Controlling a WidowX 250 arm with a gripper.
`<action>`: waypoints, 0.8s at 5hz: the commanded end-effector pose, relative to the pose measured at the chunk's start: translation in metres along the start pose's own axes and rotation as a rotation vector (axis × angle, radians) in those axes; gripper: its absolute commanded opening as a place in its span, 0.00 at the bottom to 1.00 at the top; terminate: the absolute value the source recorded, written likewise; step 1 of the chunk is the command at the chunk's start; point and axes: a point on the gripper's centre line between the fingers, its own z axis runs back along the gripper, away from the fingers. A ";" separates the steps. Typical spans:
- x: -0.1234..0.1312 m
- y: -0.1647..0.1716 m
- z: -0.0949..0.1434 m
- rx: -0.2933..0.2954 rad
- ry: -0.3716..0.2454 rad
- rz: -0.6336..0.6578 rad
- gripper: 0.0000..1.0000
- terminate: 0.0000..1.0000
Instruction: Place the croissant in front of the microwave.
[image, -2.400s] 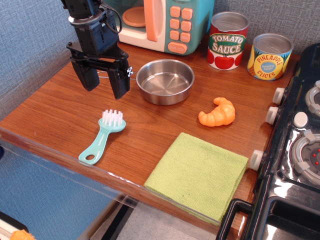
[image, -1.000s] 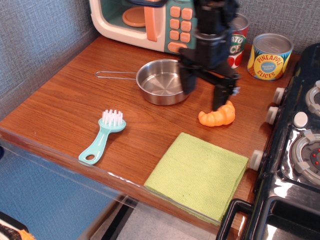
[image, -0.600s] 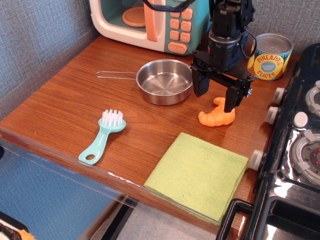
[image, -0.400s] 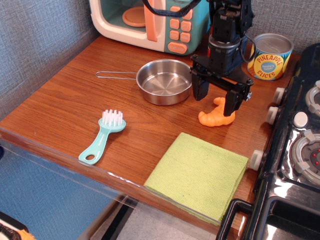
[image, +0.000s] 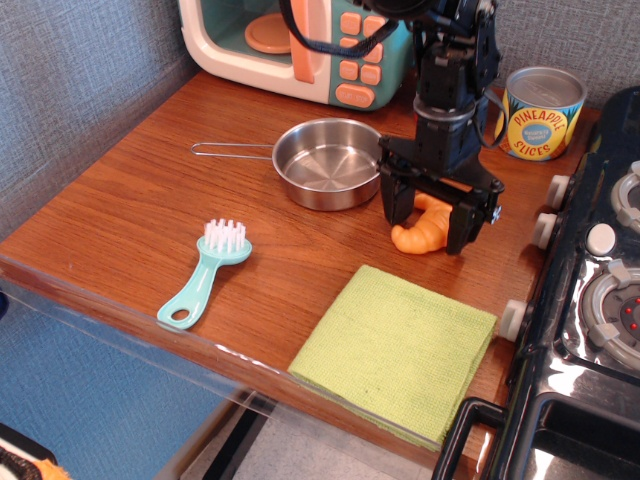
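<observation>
The orange croissant (image: 424, 228) lies on the wooden counter, right of the steel pan (image: 326, 162). My gripper (image: 429, 224) has come down over it, its two black fingers open and standing on either side of the croissant, at counter height. The fingers are not closed on it. The arm hides the croissant's top. The teal and cream microwave (image: 300, 40) stands at the back of the counter, its door shut; the wood in front of it holds the pan and its handle.
A teal brush (image: 205, 272) lies at the front left. A green cloth (image: 396, 350) lies at the front right. A pineapple slices can (image: 540, 112) stands at the back right, a tomato sauce can hidden behind my arm. The black stove (image: 590, 300) borders the right edge.
My gripper moved from the left of the counter to above the croissant, then dropped so its open fingers straddle it. The croissant has shifted slightly left.
</observation>
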 end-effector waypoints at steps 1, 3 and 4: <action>-0.009 0.009 -0.016 0.034 0.040 0.030 1.00 0.00; -0.021 0.025 -0.029 0.091 0.106 0.062 0.00 0.00; -0.019 0.025 -0.007 0.069 0.068 0.039 0.00 0.00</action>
